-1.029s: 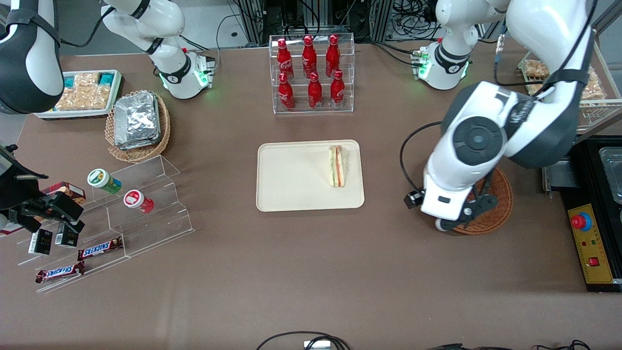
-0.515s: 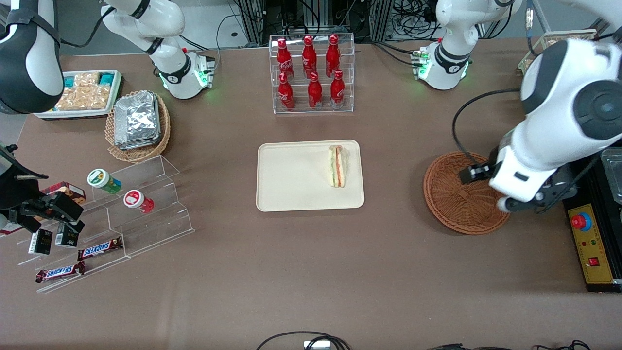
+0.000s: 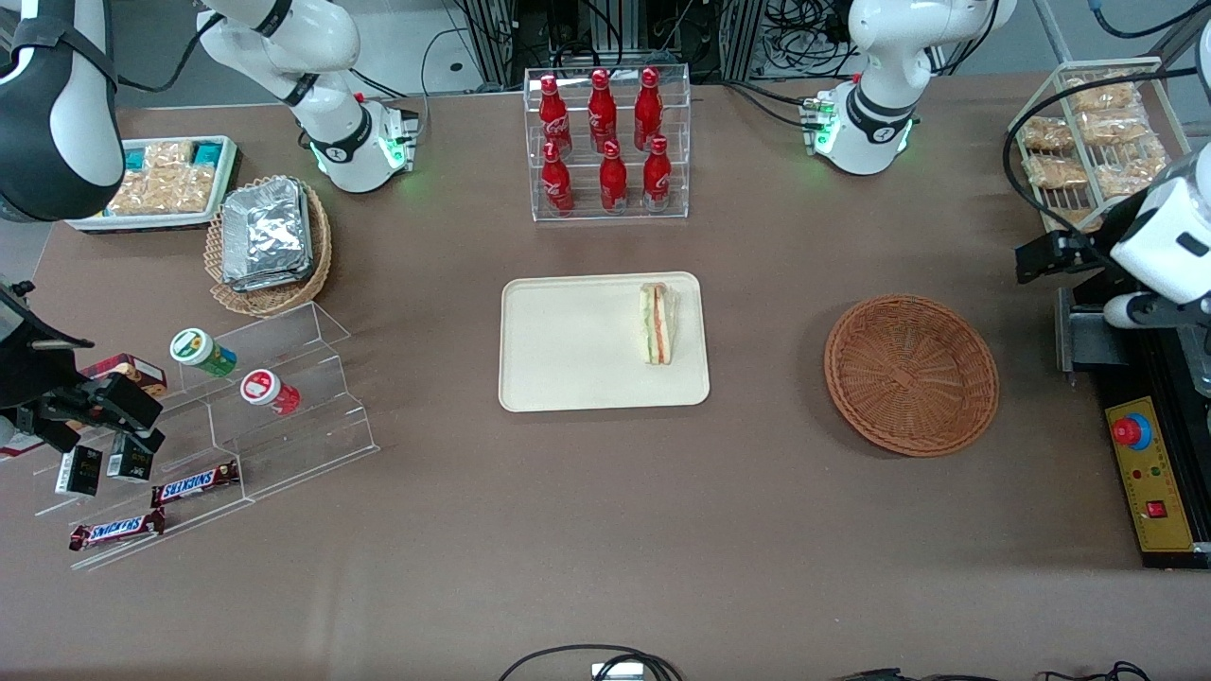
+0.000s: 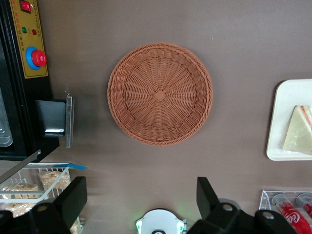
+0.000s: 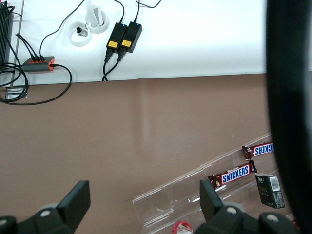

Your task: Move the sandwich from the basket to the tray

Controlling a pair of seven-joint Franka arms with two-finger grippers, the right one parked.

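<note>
Snickers bars (image 3: 194, 484) lie on a clear step stand at the parked arm's end of the table (image 3: 605, 549). Farther from the front camera, shiny foil packets (image 3: 265, 232) sit in a light tan basket (image 3: 270, 301). Red cola bottles (image 3: 605, 142) stand in a clear rack at the middle of the table.

Nearer the camera than the bottles is the cream tray (image 3: 568, 350). The sandwich (image 3: 658, 323) lies flat on it, close to the rim on the working arm's side. Its green and orange stripes show along the cut edge. It has not moved in the last second.

Next comes the round brown basket (image 3: 911, 375), well apart from the tray. A second ago the left arm (image 3: 1168, 241) covered most of it. Half a second ago the arm hung over just its edge. Now the whole basket shows, because the arm has pulled away toward the working arm's end of the table. The arm is now up beside the wire rack of bread packets (image 3: 1088, 132), above the black box with the red button (image 3: 1132, 432).

The gripper (image 4: 140, 197) looks down on the basket from high up. Its two fingers (image 4: 73, 200) are wide apart, with nothing held between them.
</note>
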